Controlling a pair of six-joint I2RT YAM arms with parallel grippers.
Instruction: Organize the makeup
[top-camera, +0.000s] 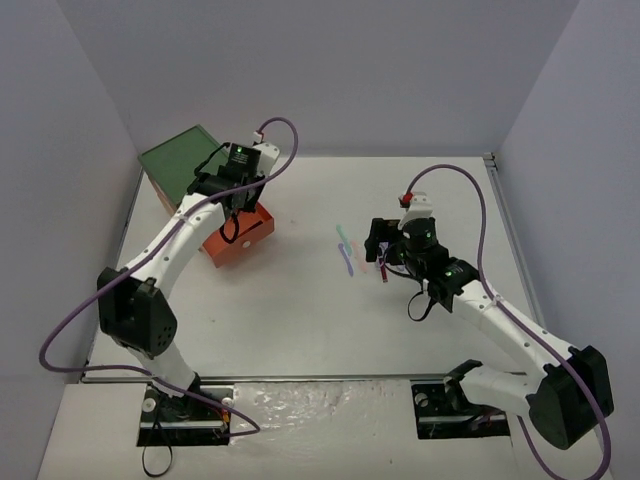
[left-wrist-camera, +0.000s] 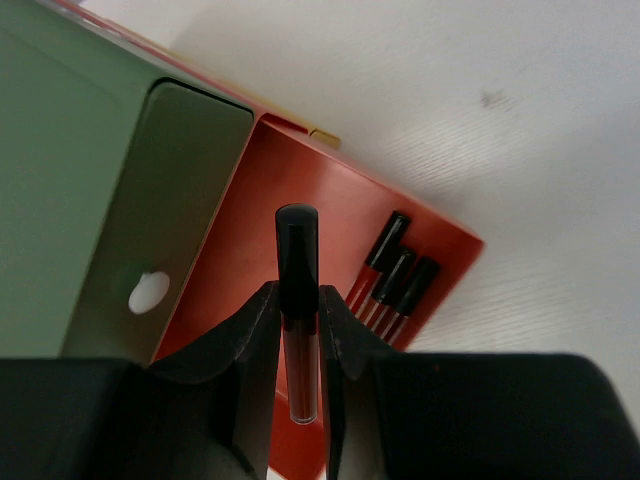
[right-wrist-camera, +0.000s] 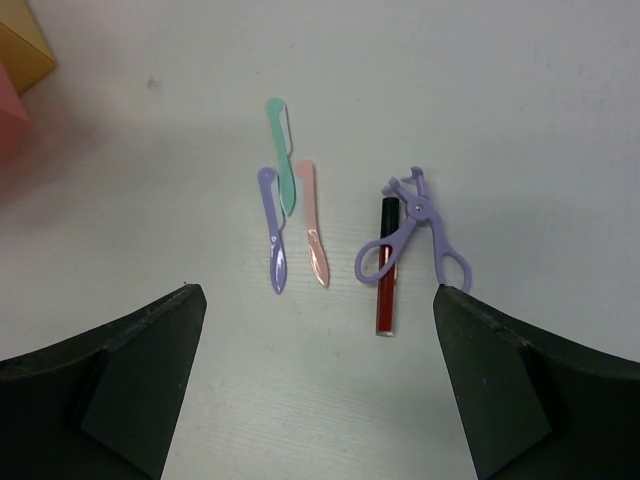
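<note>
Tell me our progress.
Done: three lip-gloss sticks lie in the red drawer. In hand: the left gripper holds a fourth stick above it. Left on the table under the open right gripper: one stick, an eyelash curler, teal tool, purple tool, pink tool.

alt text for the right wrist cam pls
The right gripper hangs wide open above a white table. Ahead lie a thin teal tool, a purple tool and a pink tool, plus a purple scissor-handled curler overlapping a black-capped dark-red stick.
</note>
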